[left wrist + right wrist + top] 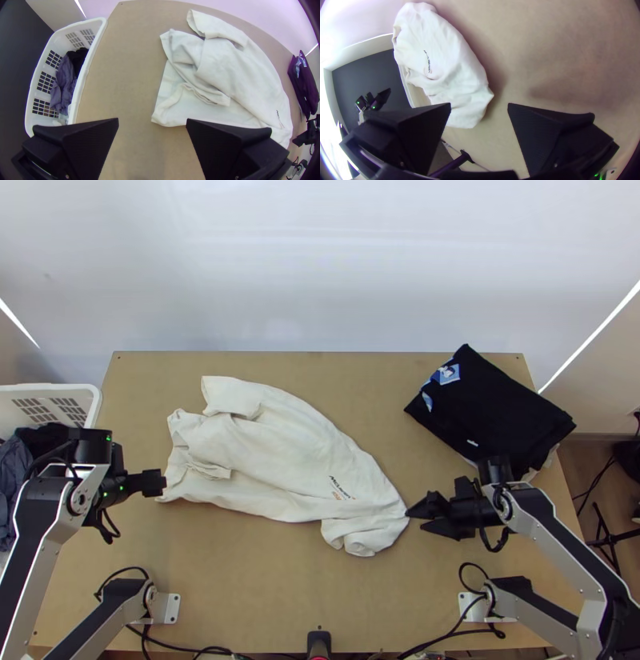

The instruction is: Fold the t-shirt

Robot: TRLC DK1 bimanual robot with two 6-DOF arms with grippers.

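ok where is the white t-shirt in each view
Top view: the white t-shirt lies rumpled between the left gripper and the right gripper
Left wrist view: between the white basket and the dark folded cloth
Right wrist view: just beyond the right gripper's open fingers
Shared landmark: the small print on the shirt

2 grprs, 1 bskt
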